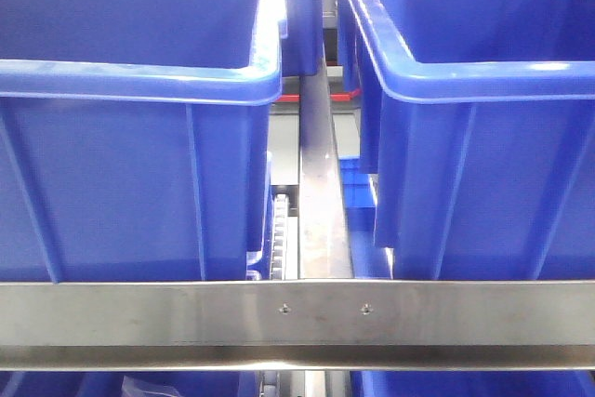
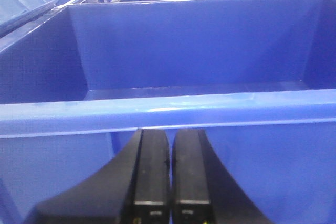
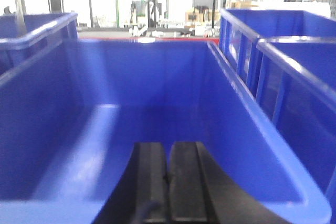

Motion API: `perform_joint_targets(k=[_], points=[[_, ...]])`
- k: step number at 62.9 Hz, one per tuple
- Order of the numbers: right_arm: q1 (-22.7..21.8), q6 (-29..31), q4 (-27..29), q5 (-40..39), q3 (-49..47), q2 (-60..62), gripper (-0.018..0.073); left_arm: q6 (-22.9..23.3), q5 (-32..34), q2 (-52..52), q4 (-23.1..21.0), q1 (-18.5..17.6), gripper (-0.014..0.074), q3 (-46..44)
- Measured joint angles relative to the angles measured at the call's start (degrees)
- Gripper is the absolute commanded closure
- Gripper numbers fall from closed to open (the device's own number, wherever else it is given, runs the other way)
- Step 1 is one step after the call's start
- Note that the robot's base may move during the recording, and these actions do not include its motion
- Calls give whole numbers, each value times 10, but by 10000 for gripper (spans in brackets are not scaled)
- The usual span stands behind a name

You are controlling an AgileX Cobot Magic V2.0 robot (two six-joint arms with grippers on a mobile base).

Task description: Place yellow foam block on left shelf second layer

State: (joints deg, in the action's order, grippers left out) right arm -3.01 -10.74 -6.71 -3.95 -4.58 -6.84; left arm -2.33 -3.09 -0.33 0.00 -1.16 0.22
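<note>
The yellow foam block appears in no view; locate it before reaching. The left gripper [image 2: 168, 182] and right gripper [image 3: 168, 182] are both closed on nothing; open one before approach. Blue bins [image 1: 139, 137] crowd both sides of the steel shelf rail [image 1: 297, 318], obstructing access.

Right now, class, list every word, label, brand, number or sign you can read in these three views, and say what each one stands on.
None can be read.
Blue bins: plain plastic, no labels showing.
Steel rail: only two screws, no text.
Left gripper and right gripper: small marks near the frame's bottom edge, too blurred to read.
Background hall in the right wrist view: overexposed, nothing legible.
</note>
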Motion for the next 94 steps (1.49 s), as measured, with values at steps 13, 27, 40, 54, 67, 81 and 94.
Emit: perform_joint_targets(k=[13,27,40,54,67,81,94], points=[[35,0,4,22,42,47,498,0,0,0,0,0,472,0],[57,0,13,43,61,74,498,0,0,0,0,0,472,0],[57,11,34,43,61,74,498,0,0,0,0,0,472,0],[57,21,46,39,61,74,498,0,0,0,0,0,472,0],[57,22,47,39,61,74,498,0,0,0,0,0,472,0],[57,22,49,39,63,74,498,0,0,0,0,0,472,0],[57,23,49,36,63,74,498,0,0,0,0,0,472,0]])
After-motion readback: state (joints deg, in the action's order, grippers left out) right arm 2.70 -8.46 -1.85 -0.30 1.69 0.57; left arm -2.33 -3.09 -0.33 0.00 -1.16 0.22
